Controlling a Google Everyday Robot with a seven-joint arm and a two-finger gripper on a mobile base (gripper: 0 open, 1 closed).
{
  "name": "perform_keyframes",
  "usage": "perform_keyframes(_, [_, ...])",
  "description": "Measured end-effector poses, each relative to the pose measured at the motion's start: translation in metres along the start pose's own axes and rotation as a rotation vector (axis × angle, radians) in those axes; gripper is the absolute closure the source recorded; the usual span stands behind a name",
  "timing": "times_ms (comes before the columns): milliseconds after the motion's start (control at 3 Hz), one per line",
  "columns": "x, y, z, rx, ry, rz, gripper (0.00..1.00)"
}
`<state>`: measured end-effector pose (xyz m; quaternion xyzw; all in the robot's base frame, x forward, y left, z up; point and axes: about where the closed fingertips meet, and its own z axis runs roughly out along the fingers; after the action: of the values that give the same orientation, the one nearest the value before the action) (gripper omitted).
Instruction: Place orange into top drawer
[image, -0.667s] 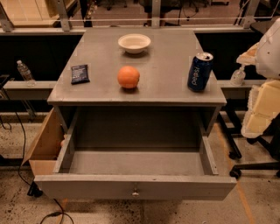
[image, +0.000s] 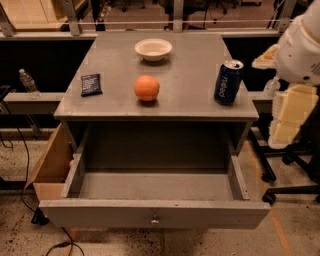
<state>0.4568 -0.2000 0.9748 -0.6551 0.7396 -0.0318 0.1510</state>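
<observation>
The orange (image: 147, 88) sits on the grey cabinet top (image: 190, 95), near its front middle. The top drawer (image: 155, 215) is pulled fully open below it; its front panel has a small metallic knob (image: 155, 219) and the inside looks empty. My gripper (image: 289, 117) hangs at the right edge of the view, beside the cabinet and to the right of the Pepsi can, well away from the orange and holding nothing that I can see.
On the cabinet top stand a white bowl (image: 153, 48) at the back, a dark snack packet (image: 91, 84) at the left and a blue Pepsi can (image: 228, 81) at the right. A brown cardboard box (image: 50, 165) sits left of the drawer. A chair base (image: 285, 175) is at the right.
</observation>
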Motion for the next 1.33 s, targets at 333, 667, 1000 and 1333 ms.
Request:
perform_keyframes(333, [-0.039,-0.025,0.023,-0.076,-0.005,-0.251,0.00])
perform_keyframes(667, [-0.084,-0.049,0.045,-0.124,-0.026,-0.525,0.00])
perform_keyframes(1000, [-0.096,-0.057,0.047,-0.095,-0.046,-0.638,0.00])
perform_keyframes(1333, [-0.105,-0.062,0.050,-0.061,-0.078,-0.670,0.00])
